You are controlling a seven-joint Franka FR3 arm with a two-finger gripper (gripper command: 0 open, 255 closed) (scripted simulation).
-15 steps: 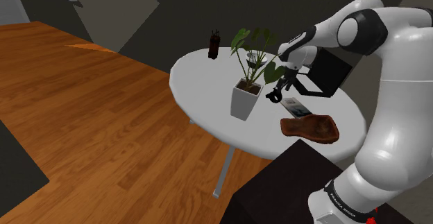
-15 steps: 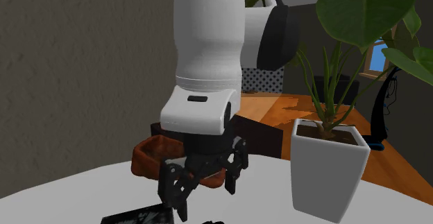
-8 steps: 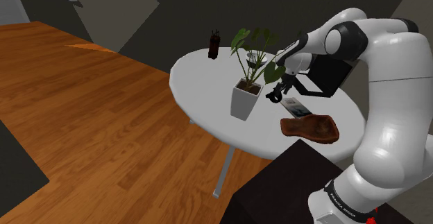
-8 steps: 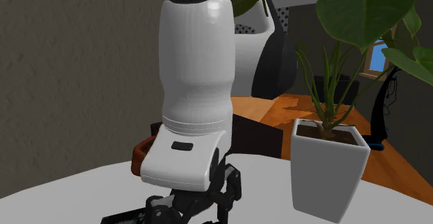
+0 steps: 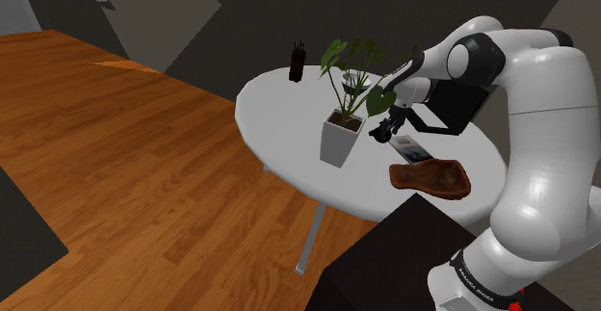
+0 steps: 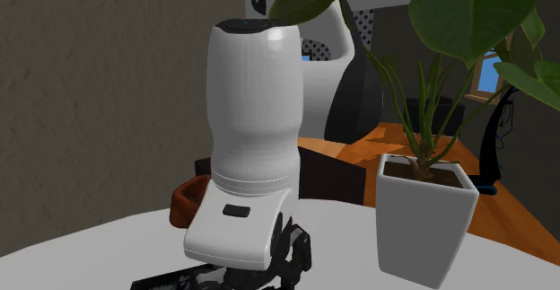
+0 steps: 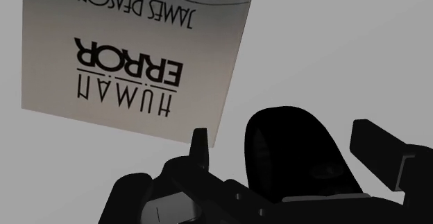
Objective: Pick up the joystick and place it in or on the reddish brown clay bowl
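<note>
The joystick (image 7: 295, 161) is a black, dome-topped thing on the white round table (image 5: 289, 116), just beside a grey book (image 7: 139, 49) titled "Human Error". My gripper (image 7: 289, 146) is low over the table and open. One black finger (image 7: 199, 145) stands on one side of the dome and the other finger (image 7: 380, 153) on the opposite side, with a gap at each. In the shoulder view the gripper (image 5: 387, 129) hangs between the plant pot and the book (image 5: 409, 148). The reddish brown bowl (image 5: 431, 177) sits at the table's near edge, toward the stand.
A white square pot (image 5: 340, 138) with a tall leafy plant stands close to the gripper, on the shoulder view's left. A dark bottle-like thing (image 5: 297, 62) is at the table's far side. A black boxy shape (image 5: 453, 102) is behind the arm. The bowl (image 6: 186, 200) peeks out behind the white forearm (image 6: 251, 145).
The hand has dropped toward the table and tilted steeper, bringing the open fingers down around the joystick. The forearm has moved lower. Bowl, book and plant stay put.
</note>
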